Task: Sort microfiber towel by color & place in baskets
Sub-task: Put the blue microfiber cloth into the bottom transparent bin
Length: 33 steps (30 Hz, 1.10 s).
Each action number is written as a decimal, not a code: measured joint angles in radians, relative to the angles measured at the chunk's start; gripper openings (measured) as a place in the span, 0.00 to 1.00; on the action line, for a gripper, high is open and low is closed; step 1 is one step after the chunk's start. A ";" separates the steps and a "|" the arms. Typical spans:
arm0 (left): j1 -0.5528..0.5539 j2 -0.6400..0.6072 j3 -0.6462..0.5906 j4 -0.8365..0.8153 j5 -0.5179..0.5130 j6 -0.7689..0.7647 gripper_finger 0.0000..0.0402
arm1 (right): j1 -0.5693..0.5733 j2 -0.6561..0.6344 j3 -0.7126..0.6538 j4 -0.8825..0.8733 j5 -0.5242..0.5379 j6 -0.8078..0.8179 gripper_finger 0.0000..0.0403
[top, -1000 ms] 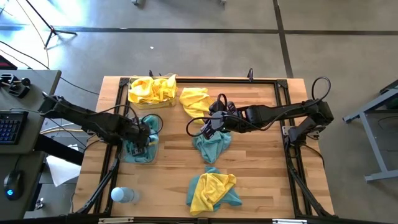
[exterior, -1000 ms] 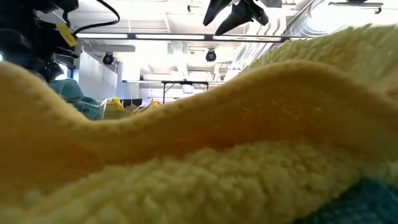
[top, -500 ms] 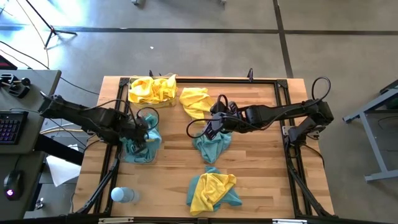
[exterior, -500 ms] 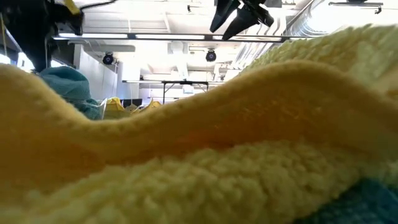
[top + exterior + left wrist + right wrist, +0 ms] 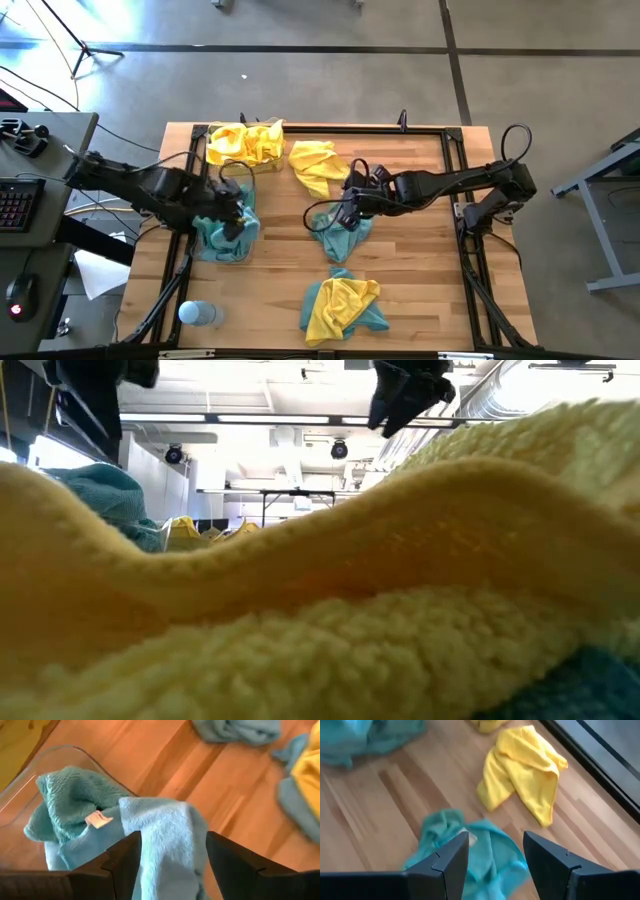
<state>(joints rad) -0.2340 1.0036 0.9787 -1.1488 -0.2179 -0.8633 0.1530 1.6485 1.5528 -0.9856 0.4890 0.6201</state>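
My left gripper (image 5: 236, 207) is open over the clear basket (image 5: 26, 776) that holds teal towels (image 5: 224, 238). A fold of a teal towel (image 5: 165, 840) rises between its fingers. My right gripper (image 5: 345, 208) is open above a crumpled teal towel (image 5: 341, 236) lying on the table's middle; in the right wrist view this towel (image 5: 470, 845) shows between the fingers. A second basket of yellow towels (image 5: 243, 144) stands at the far left. A loose yellow towel (image 5: 314, 163) lies beside it. My left gripper has a raised fold of the teal towel (image 5: 150, 827) between its open fingers, which come from above. The rest of the towel lies in the basket. Whether the fingers touch the cloth I cannot tell.
A yellow towel on a teal one (image 5: 343, 304) lies near the table's near edge and fills the low view (image 5: 330, 590). A pale bottle (image 5: 197, 313) lies at the near left corner. A black metal frame (image 5: 462, 215) runs round the table.
My right gripper has shifted a little toward the table's right edge above the loose teal towel. My left gripper has moved slightly toward the far edge over the basket, and the teal towel under it stands higher in the low view.
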 joint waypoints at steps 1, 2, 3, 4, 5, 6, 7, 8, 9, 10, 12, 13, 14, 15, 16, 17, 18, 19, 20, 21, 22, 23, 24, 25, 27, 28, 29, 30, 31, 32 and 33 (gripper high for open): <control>0.000 0.027 0.000 -0.001 -0.004 -0.004 0.53 | 0.006 0.000 0.000 -0.021 0.000 0.000 0.46; 0.000 0.059 0.000 -0.010 -0.003 -0.019 0.53 | 0.013 0.000 0.000 -0.040 0.000 0.000 0.46; 0.000 0.094 0.000 -0.027 -0.001 -0.035 0.53 | 0.020 0.000 0.000 -0.058 -0.001 0.000 0.46; 0.000 0.130 0.000 -0.050 0.004 -0.050 0.53 | 0.027 0.000 0.000 -0.074 -0.001 0.000 0.46; 0.000 0.165 0.000 -0.073 0.008 -0.068 0.53 | 0.034 0.000 0.000 -0.088 -0.001 0.000 0.46; 0.000 0.200 -0.001 -0.094 0.008 -0.088 0.53 | 0.041 0.000 0.000 -0.100 -0.001 0.000 0.46; 0.000 0.231 -0.001 -0.110 0.007 -0.108 0.53 | 0.048 0.000 0.000 -0.108 0.000 0.000 0.46; -0.001 0.260 -0.001 -0.116 0.006 -0.125 0.53 | 0.056 0.000 0.000 -0.111 0.001 0.000 0.46; -0.001 0.289 -0.002 -0.112 0.006 -0.135 0.53 | 0.063 0.000 0.000 -0.111 0.009 0.000 0.46; -0.001 0.312 -0.009 -0.100 0.005 -0.142 0.53 | 0.071 0.000 0.000 -0.111 0.015 0.000 0.46; -0.003 0.340 -0.047 -0.050 0.008 -0.157 0.53 | 0.084 0.000 0.000 -0.111 0.021 0.000 0.46; -0.003 0.344 -0.079 -0.008 0.020 -0.165 0.53 | 0.090 0.000 0.000 -0.112 0.023 0.004 0.46; -0.006 0.345 -0.115 0.038 0.035 -0.179 0.53 | 0.097 0.000 0.000 -0.112 0.023 0.007 0.46; -0.013 0.341 -0.154 0.089 0.042 -0.197 0.53 | 0.104 0.000 0.000 -0.113 0.024 0.008 0.46; -0.022 0.333 -0.194 0.137 0.047 -0.222 0.53 | 0.112 0.000 0.000 -0.113 0.025 0.009 0.46; -0.031 0.322 -0.229 0.179 0.047 -0.253 0.53 | 0.119 0.000 0.000 -0.113 0.025 0.009 0.46; -0.041 0.311 -0.258 0.210 0.046 -0.285 0.53 | 0.127 0.000 0.000 -0.112 0.025 0.010 0.46; -0.047 0.301 -0.281 0.241 0.042 -0.311 0.53 | 0.135 0.000 0.000 -0.112 0.025 0.011 0.46; -0.051 0.291 -0.296 0.262 0.041 -0.330 0.53 | 0.142 0.000 0.000 -0.112 0.025 0.011 0.46; -0.054 0.285 -0.303 0.267 0.040 -0.339 0.53 | 0.147 0.000 0.000 -0.111 0.025 0.011 0.46; -0.055 0.281 -0.303 0.267 0.039 -0.345 0.53 | 0.152 0.000 0.000 -0.111 0.025 0.011 0.46; -0.055 0.275 -0.303 0.265 0.040 -0.350 0.53 | 0.155 0.000 0.000 -0.110 0.024 0.011 0.46; -0.055 0.266 -0.303 0.262 0.041 -0.357 0.53 | 0.158 0.000 0.000 -0.110 0.024 0.011 0.46; -0.055 0.256 -0.301 0.255 0.046 -0.364 0.53 | 0.158 0.000 0.000 -0.110 0.024 0.011 0.46; -0.055 0.234 -0.287 0.231 0.056 -0.383 0.53 | 0.158 0.000 0.000 -0.109 0.024 0.011 0.46; -0.055 0.222 -0.276 0.213 0.060 -0.393 0.53 | 0.158 0.000 0.000 -0.108 0.025 0.011 0.46; -0.055 0.209 -0.262 0.195 0.060 -0.400 0.53 | 0.158 0.000 0.000 -0.108 0.025 0.011 0.46; -0.055 0.195 -0.246 0.176 0.060 -0.406 0.53 | 0.157 0.000 0.000 -0.107 0.025 0.011 0.46; -0.055 0.181 -0.232 0.157 0.060 -0.409 0.53 | 0.155 0.000 0.000 -0.105 0.025 0.011 0.46; -0.056 0.168 -0.218 0.137 0.060 -0.409 0.53 | 0.155 0.000 0.000 -0.103 0.025 0.012 0.46; -0.056 0.153 -0.201 0.118 0.059 -0.408 0.53 | 0.155 0.000 0.000 -0.101 0.025 0.014 0.46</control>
<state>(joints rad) -0.2897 1.1566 0.7778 -1.0308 -0.1592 -1.2713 0.3077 1.6485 1.5528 -1.0865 0.5137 0.6337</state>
